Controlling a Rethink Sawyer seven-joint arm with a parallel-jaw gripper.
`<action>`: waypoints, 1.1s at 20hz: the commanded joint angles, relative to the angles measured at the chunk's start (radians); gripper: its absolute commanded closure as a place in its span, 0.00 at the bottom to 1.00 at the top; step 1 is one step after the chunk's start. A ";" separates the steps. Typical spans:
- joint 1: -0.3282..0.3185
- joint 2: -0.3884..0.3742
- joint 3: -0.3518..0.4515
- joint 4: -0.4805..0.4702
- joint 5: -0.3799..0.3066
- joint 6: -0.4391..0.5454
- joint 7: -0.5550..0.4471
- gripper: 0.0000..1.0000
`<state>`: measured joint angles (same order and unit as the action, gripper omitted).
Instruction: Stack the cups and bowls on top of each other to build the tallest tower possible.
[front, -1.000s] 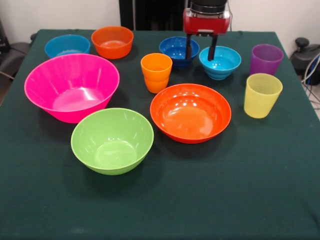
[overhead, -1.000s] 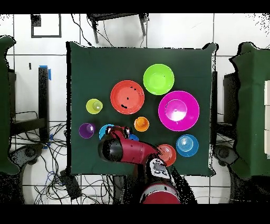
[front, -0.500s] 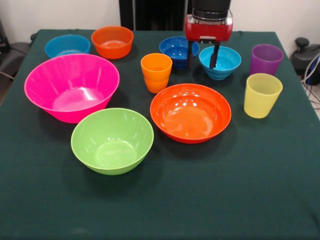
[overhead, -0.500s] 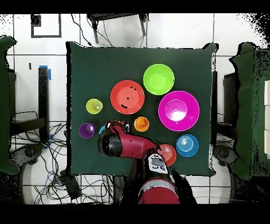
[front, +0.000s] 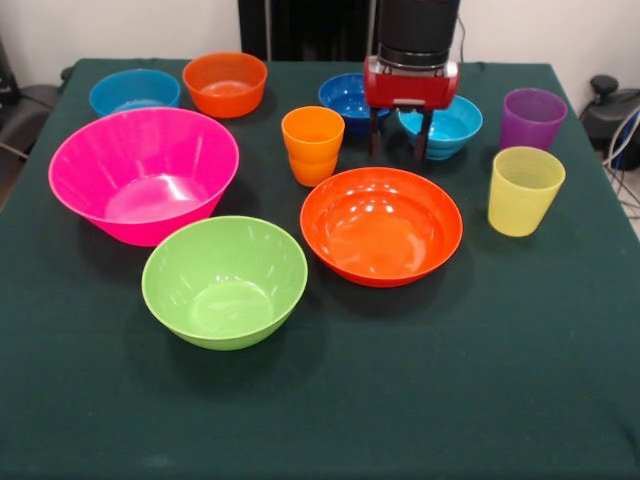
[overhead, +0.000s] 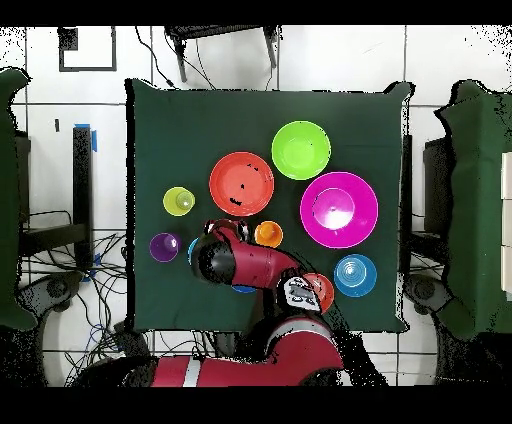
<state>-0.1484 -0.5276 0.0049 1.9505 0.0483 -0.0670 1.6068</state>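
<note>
All cups and bowls stand apart on the green table (front: 450, 380); nothing is stacked. My gripper (front: 397, 152) is open and empty, low between the dark blue bowl (front: 343, 93) and the cyan bowl (front: 458, 120), just behind the shallow orange bowl (front: 380, 225). The orange cup (front: 312, 144) stands to its left, the purple cup (front: 532, 117) and yellow cup (front: 525, 190) to its right. The big pink bowl (front: 145, 175), lime green bowl (front: 225, 280), small blue bowl (front: 133, 90) and small orange bowl (front: 225, 83) are on the left. In the overhead view the arm hides the cyan and dark blue bowls; the gripper (overhead: 222, 230) is beside the orange cup (overhead: 268, 235).
The table's front edge holds nothing. Chairs stand at the table's sides (overhead: 20, 200) and cables lie on the floor near the robot's base (overhead: 110, 330).
My gripper has come down and moved toward the shallow orange bowl, from above the dark blue and cyan bowls to the gap in front of them. It stays open. No cup or bowl has moved.
</note>
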 joint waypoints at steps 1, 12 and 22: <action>-0.001 0.038 0.048 -0.087 -0.006 0.087 0.115 0.00; -0.004 0.040 0.056 -0.094 -0.008 0.083 0.117 0.00; -0.003 0.054 0.056 -0.098 -0.011 0.069 0.121 0.00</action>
<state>-0.1484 -0.5133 0.0048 1.9294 0.0478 -0.0668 1.6068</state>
